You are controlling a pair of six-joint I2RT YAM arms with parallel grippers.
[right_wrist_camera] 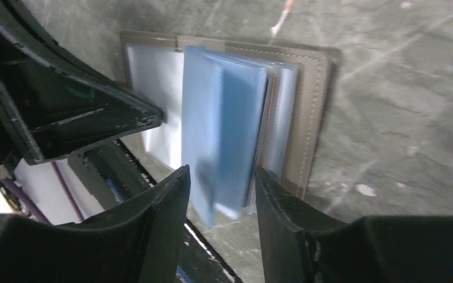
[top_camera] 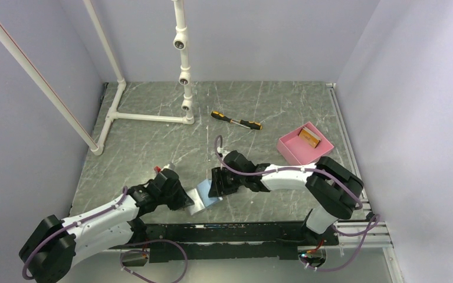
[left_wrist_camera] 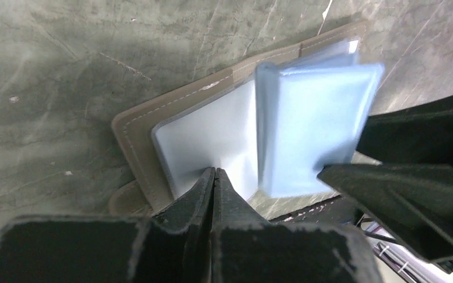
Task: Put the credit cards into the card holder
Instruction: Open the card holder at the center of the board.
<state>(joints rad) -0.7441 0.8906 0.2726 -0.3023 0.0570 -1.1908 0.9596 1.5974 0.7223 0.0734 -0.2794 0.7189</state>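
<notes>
The left fingers (left_wrist_camera: 203, 194) clench the open card holder (left_wrist_camera: 147, 135)'s clear page (left_wrist_camera: 212, 135); the right fingers (right_wrist_camera: 159, 206), released, straddle its blue pages (right_wrist_camera: 230, 118).

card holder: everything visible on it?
The card holder lies open on the table near its front edge, between the arms. Grey-brown leather-like cover, stitched border, flat, inside up. Inside, translucent light-blue plastic sleeves: one lies flat, several stand raised and blurred. The left gripper, shut, has its tips on the flat sleeve's near edge; whether it pinches it is unclear. The open right gripper straddles the raised sleeves.
</notes>
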